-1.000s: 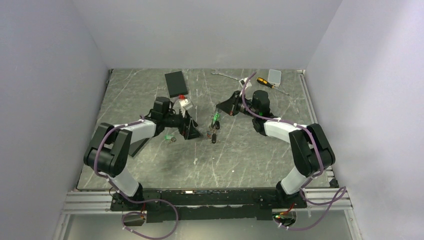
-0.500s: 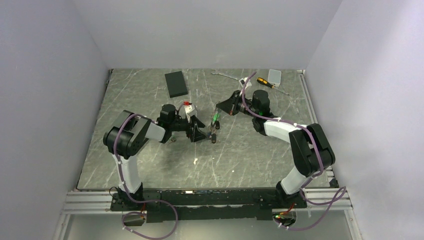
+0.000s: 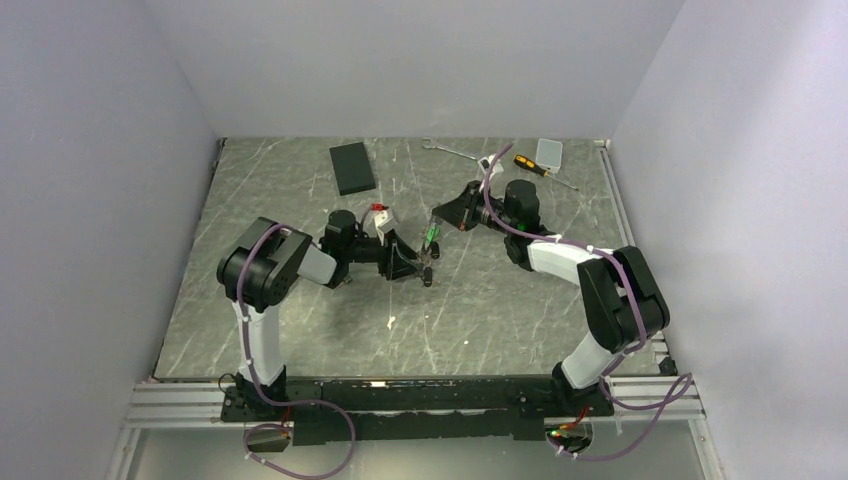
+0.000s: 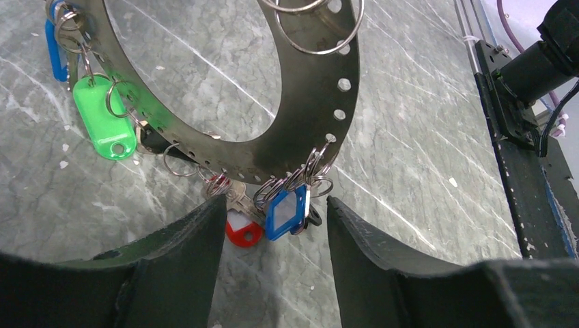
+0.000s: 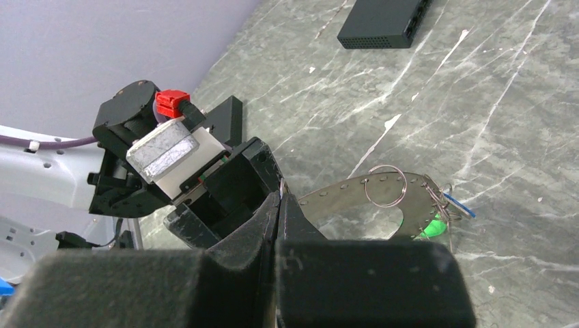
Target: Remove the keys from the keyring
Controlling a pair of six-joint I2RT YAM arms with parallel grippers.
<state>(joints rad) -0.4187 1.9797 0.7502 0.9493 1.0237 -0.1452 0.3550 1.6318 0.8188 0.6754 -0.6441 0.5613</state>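
since a second earlier your left arm had swung in toward the keyring (image 4: 315, 102), and the left gripper (image 4: 275, 217) had narrowed from wide open; the right arm had not shifted. nearest the wrist camera, its two fingers (image 4: 184, 253) stood apart on either side of the bunch hanging from the keyring's lowest edge, touching nothing. between them hung the blue-tagged key (image 4: 287, 213), with the red-tagged key (image 4: 240, 231) just beside it on the left. up the keyring's left side hung a green tag (image 4: 104, 116) and a second blue tag (image 4: 54, 49). the keyring itself was held tilted above the table (image 4: 410, 137) by the right gripper (image 5: 278, 202), which was clamped tight on the keyring's band. to do this step well, you needed to close only on the blue-tagged key, square and low, clear of the red-tagged key and the small split rings (image 4: 179, 162), so the pull worked one key free rather than dragging the bunch. the right grip had to stay firm; a slip would have let the keyring swing. beyond the keyring, a black box (image 3: 352, 167) and a screwdriver (image 3: 530, 166) lay near the table's back edge.
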